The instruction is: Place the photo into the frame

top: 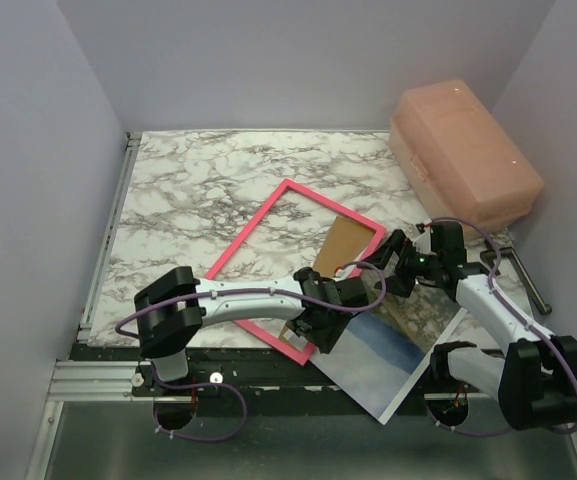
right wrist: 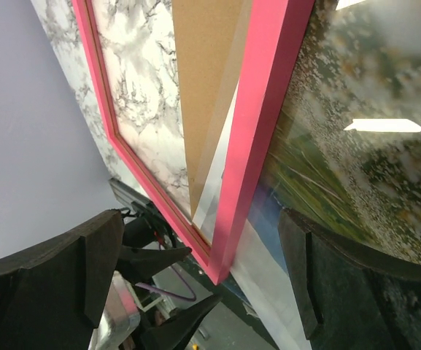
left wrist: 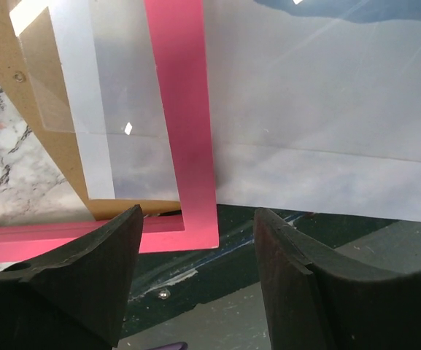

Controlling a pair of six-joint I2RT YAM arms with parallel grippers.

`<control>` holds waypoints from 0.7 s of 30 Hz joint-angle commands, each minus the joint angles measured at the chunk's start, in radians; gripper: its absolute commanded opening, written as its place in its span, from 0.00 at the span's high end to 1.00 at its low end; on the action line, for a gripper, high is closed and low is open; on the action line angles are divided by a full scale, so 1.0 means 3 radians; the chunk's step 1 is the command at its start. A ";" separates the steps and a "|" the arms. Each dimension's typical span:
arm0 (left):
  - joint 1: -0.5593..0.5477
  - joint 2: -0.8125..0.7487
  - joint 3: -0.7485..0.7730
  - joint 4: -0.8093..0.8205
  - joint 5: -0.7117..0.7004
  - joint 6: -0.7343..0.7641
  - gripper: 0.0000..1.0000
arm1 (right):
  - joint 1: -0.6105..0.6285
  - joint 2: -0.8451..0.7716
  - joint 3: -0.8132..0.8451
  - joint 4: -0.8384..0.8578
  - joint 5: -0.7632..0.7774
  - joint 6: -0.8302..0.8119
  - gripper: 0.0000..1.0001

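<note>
Pink frame (top: 248, 226) lies front up on the marble table (top: 188, 190), brown backing board (top: 346, 245) showing inside its right corner. Photo (top: 388, 365) lies picture-up partly under it, overhanging the near edge. Left gripper (left wrist: 198, 222) is partly open and empty over the frame's near corner. Right gripper (right wrist: 201, 219) is wide open and empty.

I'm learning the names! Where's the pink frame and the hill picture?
Bright pink rectangular picture frame (top: 335, 205): top view, its far border.
Thin paper landscape photo (top: 393, 355): top view, its pale blue area.
</note>
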 commanded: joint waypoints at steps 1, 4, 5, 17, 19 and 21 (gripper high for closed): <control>0.0007 0.0126 -0.0151 0.0250 0.0145 0.0048 0.38 | -0.0009 -0.0206 -0.0040 -0.0260 0.0278 -0.0053 0.05; 0.0007 0.0195 -0.0227 0.0348 0.0208 0.0033 0.43 | -0.0009 -0.0266 -0.0044 -0.0331 0.0346 -0.0075 0.05; 0.0006 0.0214 -0.0245 0.0375 0.0217 0.0033 0.45 | -0.0009 -0.0272 -0.0037 -0.0357 0.0365 -0.0088 0.05; 0.0002 -0.0005 -0.0201 0.0214 -0.0001 -0.0046 1.00 | -0.0009 -0.0113 -0.0063 -0.0268 0.0242 -0.0101 0.05; -0.0012 -0.0106 -0.0118 0.0109 -0.0066 -0.0073 1.00 | -0.0009 -0.0114 -0.0100 -0.0171 0.0163 -0.0048 0.05; -0.0028 -0.0209 -0.0061 0.0040 -0.0097 -0.0102 1.00 | -0.0009 -0.0118 -0.0128 -0.0087 0.0105 0.0007 0.05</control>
